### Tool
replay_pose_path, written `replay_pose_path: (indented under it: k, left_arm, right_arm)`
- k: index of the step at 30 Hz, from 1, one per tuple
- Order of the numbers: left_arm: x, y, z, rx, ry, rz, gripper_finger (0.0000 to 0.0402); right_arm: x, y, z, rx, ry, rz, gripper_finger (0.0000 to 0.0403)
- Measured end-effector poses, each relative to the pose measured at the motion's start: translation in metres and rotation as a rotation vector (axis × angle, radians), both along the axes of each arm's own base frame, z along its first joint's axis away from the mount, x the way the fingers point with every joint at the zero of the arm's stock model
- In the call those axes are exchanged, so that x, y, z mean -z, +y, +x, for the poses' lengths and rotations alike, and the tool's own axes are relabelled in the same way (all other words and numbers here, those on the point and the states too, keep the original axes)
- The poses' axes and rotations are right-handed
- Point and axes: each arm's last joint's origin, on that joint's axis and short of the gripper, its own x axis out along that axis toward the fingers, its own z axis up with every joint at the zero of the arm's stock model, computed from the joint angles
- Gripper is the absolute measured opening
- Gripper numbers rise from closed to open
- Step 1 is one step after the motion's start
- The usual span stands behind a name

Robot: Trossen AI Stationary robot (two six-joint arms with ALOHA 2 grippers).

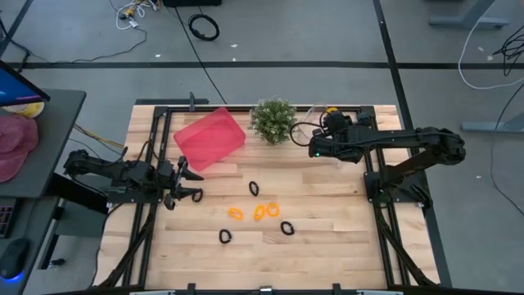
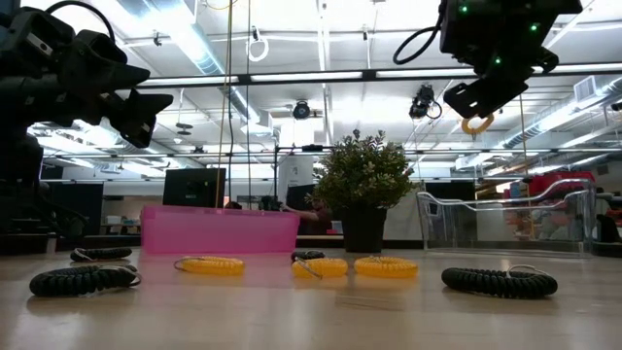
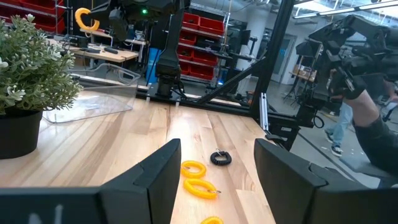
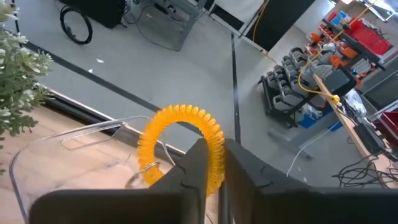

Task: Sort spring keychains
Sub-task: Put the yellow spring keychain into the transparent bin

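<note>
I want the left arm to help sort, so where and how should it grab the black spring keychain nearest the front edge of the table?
The black spring keychain lies flat as a small coiled ring, apart from the orange ones. Probably best to come straight down from above and pinch across one side of the coil, one finger inside the loop and one outside. The left pincer is open and empty; the right pincer already holds an orange keychain.

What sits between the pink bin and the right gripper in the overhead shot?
The potted plant stands between the pink bin and the right gripper, seen in the high view.

High cam looks straight down; low cam level, both share plant (image 1: pixel 273 120).
</note>
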Motion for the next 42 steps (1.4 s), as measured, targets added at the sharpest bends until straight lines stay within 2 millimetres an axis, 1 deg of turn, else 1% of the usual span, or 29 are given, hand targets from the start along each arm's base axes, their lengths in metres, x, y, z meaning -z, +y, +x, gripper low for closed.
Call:
replay_pose_path:
  k: [9,15,21,29,35,37,42]
  left_arm:
    - [0.000,0.000,0.000,0.000,0.000,0.000,0.0209]
    - [0.000,0.000,0.000,0.000,0.000,0.000,0.0209]
    - [0.000,0.000,0.000,0.000,0.000,0.000,0.0209]
    - [0.000,0.000,0.000,0.000,0.000,0.000,0.0209]
    - [0.000,0.000,0.000,0.000,0.000,0.000,0.0209]
    - [0.000,0.000,0.000,0.000,0.000,0.000,0.0209]
    - [0.000,0.000,0.000,0.000,0.001,0.000,0.0209]
  right_arm:
    - [0.000,0.000,0.000,-0.002,0.002,0.010,0.0110]
    - [0.000,0.000,0.000,-0.005,0.009,0.011,0.0136]
    - [0.000,0.000,0.000,-0.011,0.022,0.018,0.0148]
    - [0.000,0.000,0.004,-0.037,0.020,0.044,0.0147]
    - [0.001,0.001,0.019,-0.189,0.043,0.191,0.0146]
    - [0.001,0.002,0.025,-0.270,0.035,0.249,0.0146]
    - [-0.002,0.005,0.042,-0.515,-0.048,0.402,0.0146]
